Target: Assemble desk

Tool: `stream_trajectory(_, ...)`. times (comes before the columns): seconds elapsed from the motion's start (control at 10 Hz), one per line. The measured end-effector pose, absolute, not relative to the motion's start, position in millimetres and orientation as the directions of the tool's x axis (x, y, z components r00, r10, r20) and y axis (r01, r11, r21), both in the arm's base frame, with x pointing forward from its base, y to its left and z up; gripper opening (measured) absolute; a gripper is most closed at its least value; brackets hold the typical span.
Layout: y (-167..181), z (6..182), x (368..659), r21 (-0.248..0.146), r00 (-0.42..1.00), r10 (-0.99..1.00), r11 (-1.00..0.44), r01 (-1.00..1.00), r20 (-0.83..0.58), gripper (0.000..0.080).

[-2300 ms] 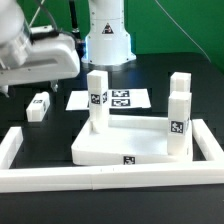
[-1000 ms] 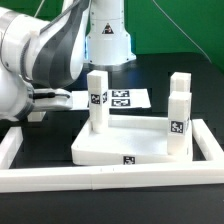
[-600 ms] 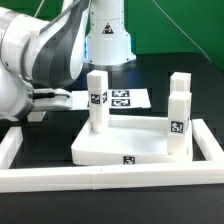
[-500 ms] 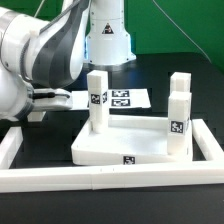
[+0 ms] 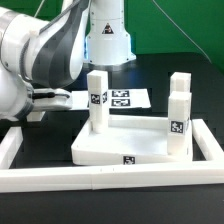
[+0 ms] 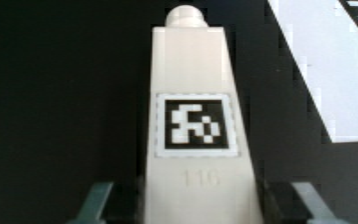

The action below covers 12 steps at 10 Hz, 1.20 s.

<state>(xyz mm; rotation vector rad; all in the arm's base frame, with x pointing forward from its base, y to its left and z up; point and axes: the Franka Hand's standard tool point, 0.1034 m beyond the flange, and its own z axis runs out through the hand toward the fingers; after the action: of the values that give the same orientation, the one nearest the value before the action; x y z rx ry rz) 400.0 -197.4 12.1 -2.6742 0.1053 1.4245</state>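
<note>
A loose white leg [image 6: 197, 110] with a black-and-white tag lies lengthwise on the dark table, straight between my fingers [image 6: 101, 200]. My gripper [image 6: 202, 205] straddles it and is closed on it. In the exterior view my arm [image 5: 40, 60] bends low over the exterior view's left and hides that leg. The white tabletop [image 5: 130, 143] lies in the middle with three legs upright in its corners: one at the left [image 5: 97, 100] and two at the right [image 5: 178, 125], [image 5: 180, 85].
The marker board [image 5: 122, 98] lies flat behind the tabletop; its edge also shows in the wrist view [image 6: 327, 80]. A long white border frame [image 5: 100, 178] runs along the front and up both sides. The robot's white base [image 5: 107, 35] stands at the back.
Since the earliest frame my arm has swung down over the loose leg at the exterior view's left, hiding it. Over the last second nothing visibly moves in the exterior view.
</note>
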Motion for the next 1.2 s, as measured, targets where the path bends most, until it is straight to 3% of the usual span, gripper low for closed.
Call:
stream_trajectory(0.2, -196.2, 18.5, 402.0, -0.069, 0.553, -0.004, -0.991, -0.112, -0.833, 0.0287)
stream_trajectory(0.4, -191.3, 73.3, 430.9, -0.088, 0.584, 0.002, -0.989, -0.120, -0.812, 0.0288)
stream_trajectory(0.5, -195.8, 88.1, 442.3, -0.085, 0.638, -0.006, -0.990, -0.111, -0.770, 0.0288)
stream_trajectory(0.7, -199.6, 83.7, 437.9, -0.080, 0.667, -0.016, -0.990, -0.113, -0.745, 0.0288)
stream_trajectory(0.9, -201.4, 85.4, 451.8, -0.059, 0.740, -0.033, -0.994, -0.097, -0.672, 0.0288)
stream_trajectory(1.2, -172.2, 160.5, 521.4, -0.043, 0.864, -0.062, -0.994, -0.097, -0.499, 0.0288)
